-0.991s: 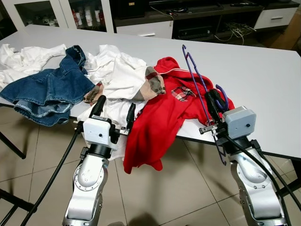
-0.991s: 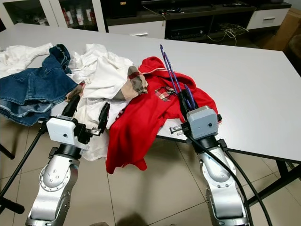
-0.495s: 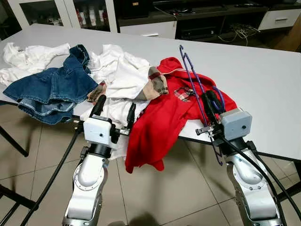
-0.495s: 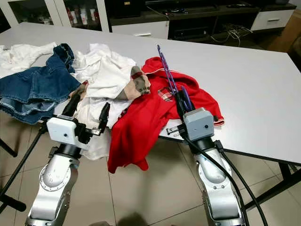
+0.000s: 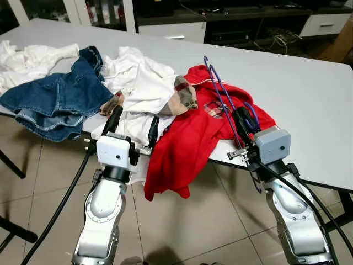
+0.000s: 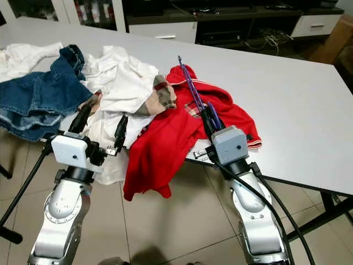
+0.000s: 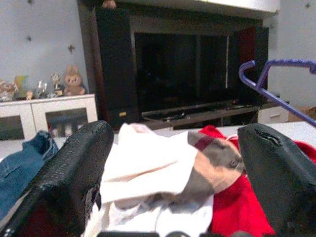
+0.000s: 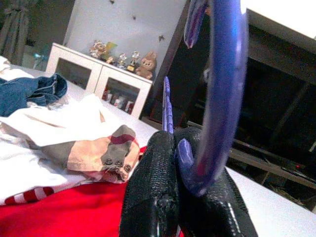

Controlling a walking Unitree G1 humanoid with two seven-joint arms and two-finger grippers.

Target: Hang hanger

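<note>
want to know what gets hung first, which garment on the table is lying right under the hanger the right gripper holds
The red garment: the purple hanger in the right gripper stands over it. The white shirt and denim jacket lie further to the robot's left.

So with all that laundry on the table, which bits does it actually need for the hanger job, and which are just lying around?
Part of the job:
- purple hanger, clamped in the right gripper
- red garment under the hanger, probably next to be hung
- left gripper, open, at the table edge

Just lying about:
- denim jacket
- white clothes
- table
</note>
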